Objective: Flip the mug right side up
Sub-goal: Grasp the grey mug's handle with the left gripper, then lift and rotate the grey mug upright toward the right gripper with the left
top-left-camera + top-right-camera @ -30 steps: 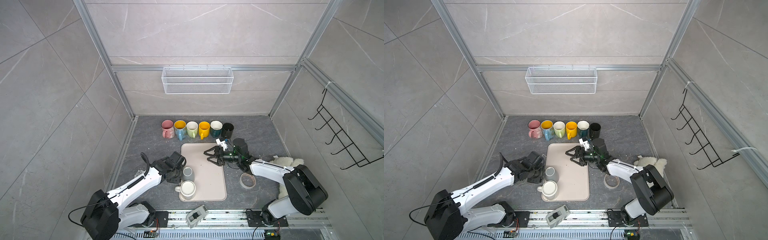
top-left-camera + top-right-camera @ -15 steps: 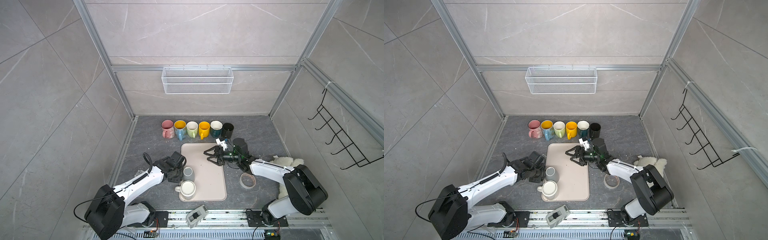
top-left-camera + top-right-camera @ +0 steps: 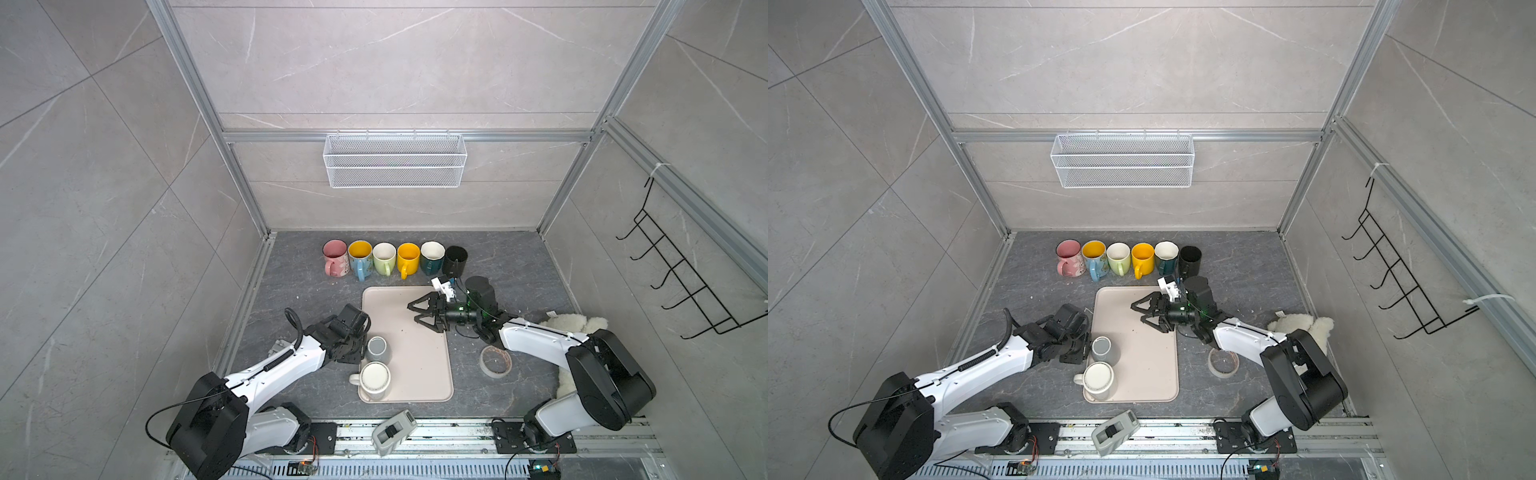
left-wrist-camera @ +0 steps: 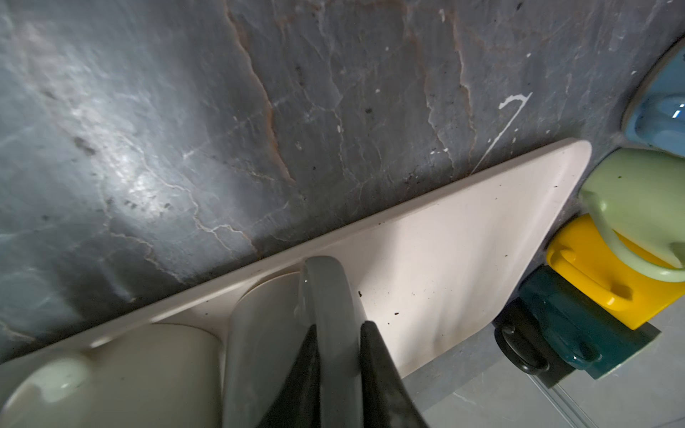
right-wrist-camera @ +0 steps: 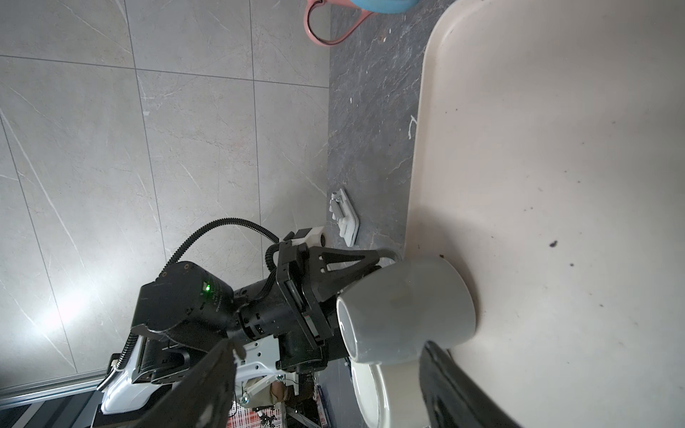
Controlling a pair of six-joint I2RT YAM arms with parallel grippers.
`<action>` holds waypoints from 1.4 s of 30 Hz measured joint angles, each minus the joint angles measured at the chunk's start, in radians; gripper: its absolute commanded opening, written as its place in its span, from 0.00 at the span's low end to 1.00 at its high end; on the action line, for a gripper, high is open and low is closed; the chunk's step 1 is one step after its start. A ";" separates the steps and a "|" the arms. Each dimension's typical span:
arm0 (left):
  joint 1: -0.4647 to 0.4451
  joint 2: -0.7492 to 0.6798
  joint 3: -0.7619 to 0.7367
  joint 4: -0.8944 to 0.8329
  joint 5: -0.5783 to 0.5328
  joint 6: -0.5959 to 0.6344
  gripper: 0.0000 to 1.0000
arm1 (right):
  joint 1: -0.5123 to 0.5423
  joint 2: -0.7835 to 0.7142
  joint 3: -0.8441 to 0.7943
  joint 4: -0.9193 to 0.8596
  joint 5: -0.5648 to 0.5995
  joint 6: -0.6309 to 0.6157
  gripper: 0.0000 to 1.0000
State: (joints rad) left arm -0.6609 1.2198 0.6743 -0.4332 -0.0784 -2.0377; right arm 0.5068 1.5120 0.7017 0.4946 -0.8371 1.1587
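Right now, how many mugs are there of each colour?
Pink mug: 1
Blue mug: 1
Green mug: 1
Yellow mug: 1
Teal mug: 1
Black mug: 1
Grey mug: 1
Cream mug: 1
Total: 8

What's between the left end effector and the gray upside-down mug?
Nothing visible. The left end effector grips the gray mug by its handle; the cream mug stands close beside it on the tray.

Mug [image 3: 377, 350] on tray [image 3: 420, 353], left edge
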 measured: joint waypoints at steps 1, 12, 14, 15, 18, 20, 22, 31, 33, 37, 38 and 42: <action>0.001 -0.001 0.000 0.005 -0.001 0.000 0.14 | 0.000 0.000 0.000 -0.001 0.000 0.000 0.79; 0.024 -0.002 0.028 0.021 -0.066 0.113 0.01 | 0.000 0.000 0.000 -0.012 0.000 -0.001 0.79; 0.028 -0.002 0.043 0.032 -0.088 0.170 0.00 | 0.000 0.000 0.000 -0.013 0.000 -0.002 0.79; 0.031 -0.002 0.050 0.046 -0.097 0.204 0.00 | 0.000 0.000 0.000 -0.014 0.000 -0.004 0.79; 0.039 -0.002 0.063 0.094 -0.103 0.322 0.00 | 0.000 -0.002 0.000 -0.021 0.000 -0.004 0.79; 0.040 -0.002 0.065 0.140 -0.100 0.410 0.00 | 0.000 -0.002 0.000 -0.027 0.000 -0.005 0.79; 0.040 -0.002 0.065 0.190 -0.086 0.504 0.00 | 0.000 -0.003 0.000 -0.032 0.000 -0.011 0.79; 0.040 -0.004 0.115 0.309 0.051 0.902 0.00 | 0.000 -0.021 0.032 -0.141 0.000 -0.073 0.78; 0.039 -0.015 0.115 0.330 0.071 0.980 0.00 | 0.000 -0.033 0.055 -0.183 0.001 -0.103 0.77; 0.032 -0.065 0.103 0.367 0.089 1.106 0.00 | 0.000 -0.063 0.091 -0.257 0.006 -0.155 0.77; 0.029 -0.087 0.094 0.378 0.089 1.139 0.00 | 0.000 -0.071 0.100 -0.275 0.008 -0.168 0.76; 0.005 -0.166 0.066 0.396 0.078 1.259 0.00 | 0.000 -0.088 0.132 -0.347 0.016 -0.211 0.75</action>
State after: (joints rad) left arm -0.6559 1.0542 0.7399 -0.0368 -0.0006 -0.7784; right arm 0.5068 1.4242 0.8337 0.1478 -0.8207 0.9482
